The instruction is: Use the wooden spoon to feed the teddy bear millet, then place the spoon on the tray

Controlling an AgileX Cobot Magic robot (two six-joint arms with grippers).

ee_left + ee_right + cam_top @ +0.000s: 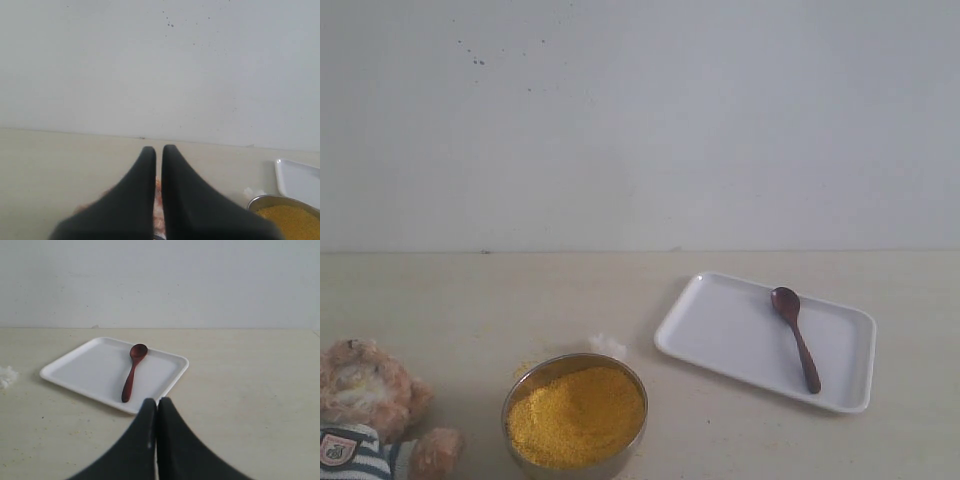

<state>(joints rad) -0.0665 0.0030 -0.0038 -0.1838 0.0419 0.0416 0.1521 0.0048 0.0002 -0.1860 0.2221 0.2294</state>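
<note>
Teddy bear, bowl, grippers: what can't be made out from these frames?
- Teddy bear: in the exterior view the frame edge cuts it off and its face is blurred. In the left wrist view the shut left gripper hides nearly all of it.
- Metal bowl: the exterior view's bottom edge cuts off its near rim.
- White scrap beside the bowl: too small to identify.
- Right gripper: shows only in its own wrist view; neither gripper shows in the exterior view.

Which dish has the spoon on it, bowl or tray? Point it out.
The tray: flat, white, rectangular, with the wooden spoon lying on it. The round metal bowl holds only millet.
</note>
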